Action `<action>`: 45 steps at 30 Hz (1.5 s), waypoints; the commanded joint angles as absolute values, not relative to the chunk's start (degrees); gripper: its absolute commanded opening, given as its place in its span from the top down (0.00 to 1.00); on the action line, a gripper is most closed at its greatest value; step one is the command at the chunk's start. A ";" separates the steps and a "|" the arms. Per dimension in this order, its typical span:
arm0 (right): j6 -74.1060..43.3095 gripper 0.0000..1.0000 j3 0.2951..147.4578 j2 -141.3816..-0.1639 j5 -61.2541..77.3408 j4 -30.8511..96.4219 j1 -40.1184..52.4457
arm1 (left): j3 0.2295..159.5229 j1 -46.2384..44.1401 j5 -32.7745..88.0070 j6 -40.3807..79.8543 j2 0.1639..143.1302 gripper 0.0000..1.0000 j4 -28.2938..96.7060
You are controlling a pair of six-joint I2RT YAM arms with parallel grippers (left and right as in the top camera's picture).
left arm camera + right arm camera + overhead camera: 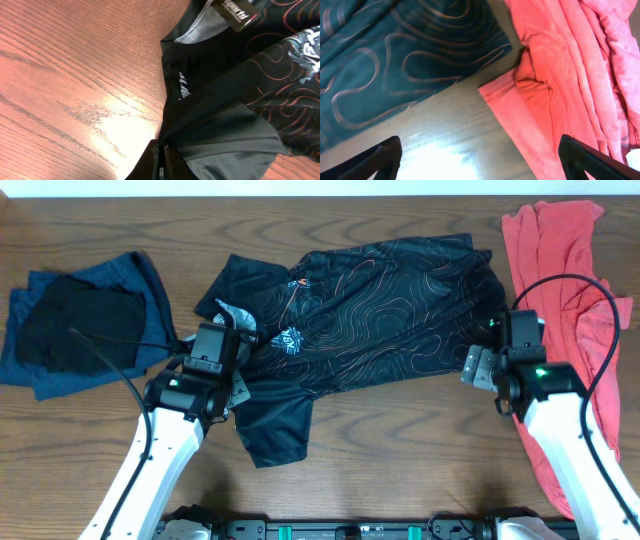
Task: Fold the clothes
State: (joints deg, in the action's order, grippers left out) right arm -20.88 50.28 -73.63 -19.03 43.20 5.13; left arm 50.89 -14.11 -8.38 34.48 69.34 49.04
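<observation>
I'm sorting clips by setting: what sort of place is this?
Likely a robot lab workbench for laundry folding: a wooden table, a left arm and right arm over it, and a jersey spread beside a red garment.

the black jersey carries a neck label with white lettering, a small white word below the collar and a chest badge; none can be read.
</observation>
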 commanded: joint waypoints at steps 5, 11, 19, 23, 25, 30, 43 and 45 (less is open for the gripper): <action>-22.70 0.09 50.39 -81.95 -17.69 37.82 -0.14 | 50.72 -13.61 -9.96 33.21 72.36 0.94 49.01; -20.71 0.27 50.39 -88.99 -13.26 31.46 -0.80 | 50.72 -13.61 -9.96 33.21 72.99 0.94 48.16; -28.01 0.47 50.39 -95.72 -12.38 27.59 -4.27 | 50.72 -13.61 -9.96 33.21 72.99 0.94 47.42; -28.97 0.47 50.39 -97.12 -11.40 24.93 -6.81 | 50.72 -13.61 -9.96 33.21 72.99 0.94 47.07; -28.95 0.47 50.39 -97.60 -10.61 23.46 -7.64 | 50.72 -13.61 -9.93 33.21 72.99 0.94 47.07; -28.95 0.51 50.39 -98.74 -10.44 20.97 -7.97 | 50.72 -13.61 -9.93 33.21 72.99 0.94 47.07; -32.58 0.63 50.39 -103.09 -12.25 19.79 -8.45 | 50.72 -13.61 -9.93 33.21 72.99 0.94 47.09; -32.56 0.71 50.39 -103.09 -12.40 18.79 -8.78 | 50.72 -13.61 -9.93 33.21 72.99 0.94 47.09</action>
State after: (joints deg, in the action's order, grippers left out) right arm -31.51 50.81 -100.88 -11.25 18.83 -7.75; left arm 50.89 -13.96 -8.62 34.02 72.73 46.92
